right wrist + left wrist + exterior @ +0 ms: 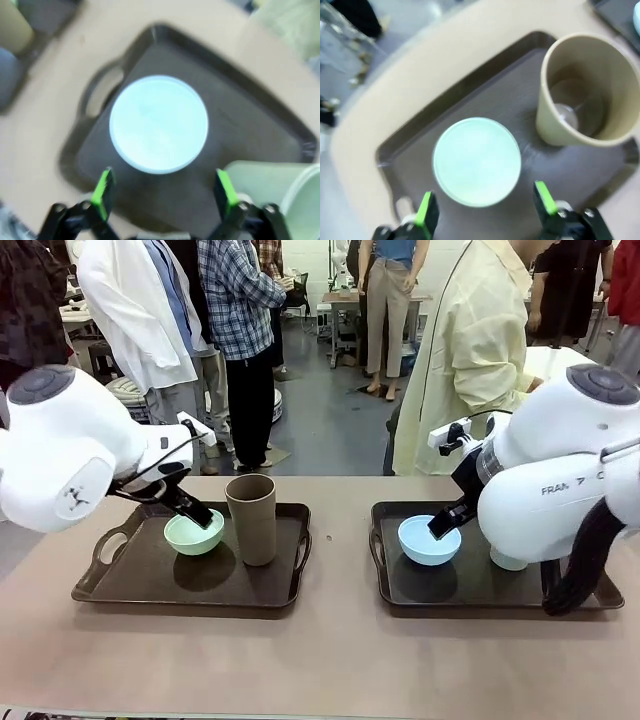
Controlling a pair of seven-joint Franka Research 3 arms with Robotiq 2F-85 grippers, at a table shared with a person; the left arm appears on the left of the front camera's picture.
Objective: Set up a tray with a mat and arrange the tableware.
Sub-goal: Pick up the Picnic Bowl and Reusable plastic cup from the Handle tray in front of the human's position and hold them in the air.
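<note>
On the tan table [330, 660], two dark brown trays lie side by side, each with its long axis running across the robot's front and a cut-out handle at either short end. On the left tray [130, 580] the mint green bowl [194, 533] sits open side up toward the far edge. Just to its right stands the brown cup [252, 518], upright with its long axis vertical and its mouth pointing straight up; bowl and cup are close but apart. The left gripper [485, 197] hangs over the bowl with its green-padded fingers spread wide to either side of the rim, grasping nothing. From the front, one fingertip shows across the bowl's far right rim, but it is well above the bowl. On the right tray [420, 595] the light blue bowl [429, 539] sits open side up near the left end. The pale green cup [505, 560] stands to its right, mouth up, largely hidden behind the right arm in the front view. The right gripper [162, 182] is poised above the blue bowl, likewise released, its fingers wide apart and holding nothing. A person in a pale yellow gown [470, 350] stands at the far side of the table.
</note>
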